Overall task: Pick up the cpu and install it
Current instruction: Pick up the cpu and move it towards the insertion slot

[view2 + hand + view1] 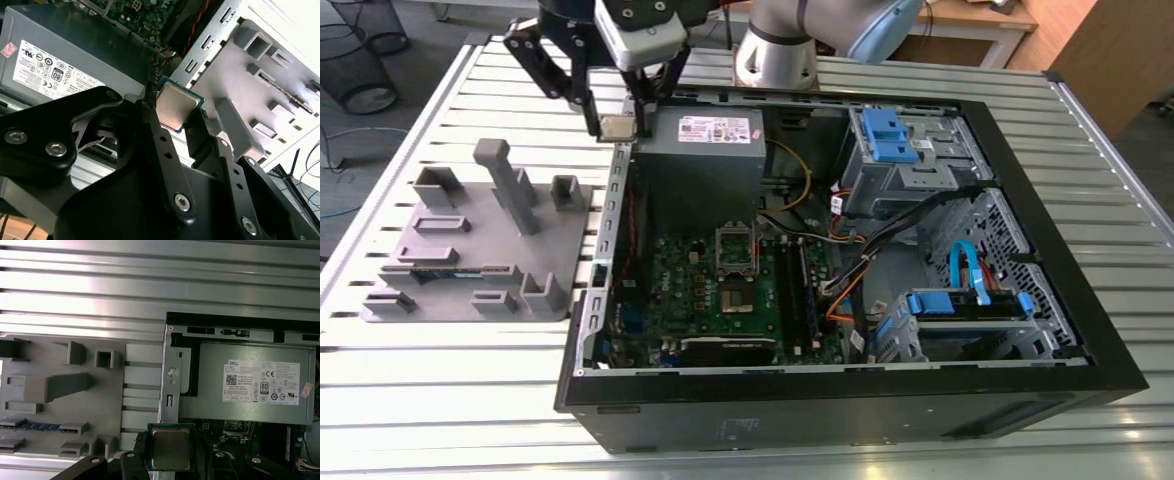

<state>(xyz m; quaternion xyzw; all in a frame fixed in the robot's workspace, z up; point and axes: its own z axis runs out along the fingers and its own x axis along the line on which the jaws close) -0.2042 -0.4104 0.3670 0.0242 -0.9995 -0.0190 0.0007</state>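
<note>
Bright light glares white off the ribbed metal surface (150, 290) in the first wrist view and bleaches the grey fixture plate (280, 75) in the second wrist view, where the cpu (175, 106) gleams. The computer case (787, 415) interior lies shadowed.

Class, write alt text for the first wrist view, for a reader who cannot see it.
The gripper holds the cpu, silver top facing the camera, over the edge of an open computer case. Inside the case lies a grey power supply with a white label; beside the case a grey fixture plate rests on a slatted metal table.
</note>
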